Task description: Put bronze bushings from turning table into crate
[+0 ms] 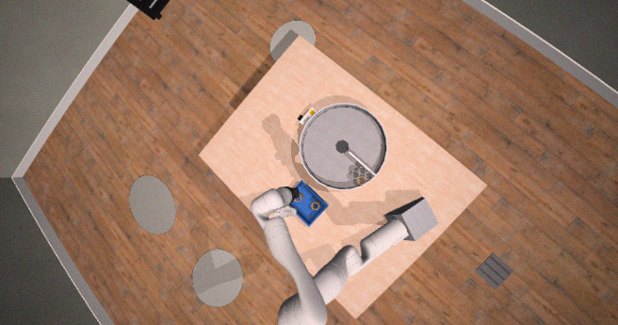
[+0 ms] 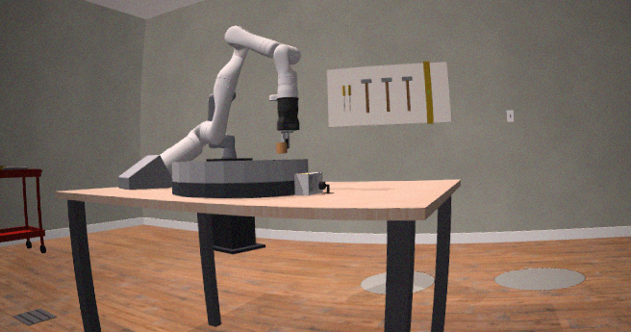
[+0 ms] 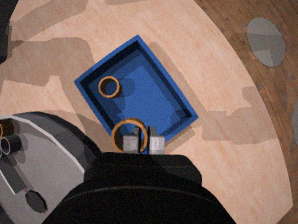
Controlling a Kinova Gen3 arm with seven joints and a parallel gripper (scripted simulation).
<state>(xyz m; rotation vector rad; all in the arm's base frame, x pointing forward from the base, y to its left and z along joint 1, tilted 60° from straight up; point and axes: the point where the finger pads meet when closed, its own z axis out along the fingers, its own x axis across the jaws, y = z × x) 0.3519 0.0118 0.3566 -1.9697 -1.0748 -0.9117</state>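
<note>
The jaws [image 1: 297, 195] [image 2: 286, 146] grip a bronze bushing [image 1: 299, 197] [image 2: 281, 148] [image 3: 116, 131] — above the crate [image 1: 324, 206] [image 3: 172, 81]; another bronze bushing [image 1: 316, 205] [image 3: 100, 91] lies inside the crate.

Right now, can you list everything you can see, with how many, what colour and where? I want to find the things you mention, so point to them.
Table [image 1: 264, 89] [image 2: 361, 202] [image 3: 215, 75]: one, tan, centre.
Turning table [image 1: 330, 132] [image 2: 240, 170] [image 3: 50, 175]: one, grey, on the table.
Crate [image 1: 306, 208] [image 3: 145, 95]: one, blue, beside it.
Bronze bushings: three, orange-brown; one on the turning table [image 1: 361, 184] [image 3: 6, 129], one in the crate [image 1: 315, 209] [image 3: 120, 87], one held [image 1: 301, 199] [image 2: 282, 147] [image 3: 113, 137].
Steel bushings [image 3: 14, 145]: several, grey, turning table.
Small box [image 1: 307, 116] [image 2: 305, 185]: one, pale, by the turning table.
Tool board [image 2: 346, 120]: one, white, wall.
Switch [image 2: 510, 115]: one, white, wall.
Cart [image 2: 21, 173]: one, red, floor.
Discs [image 1: 152, 204] [image 2: 540, 279]: three, grey, floor.
Grate [image 1: 494, 270] [image 2: 35, 317]: one, grey, floor.
Arm [image 1: 283, 245] [image 2: 228, 82]: one, white, over the table.
End effector [image 1: 296, 195] [image 2: 285, 145] [image 3: 144, 135]: one, black and grey, over the crate.
</note>
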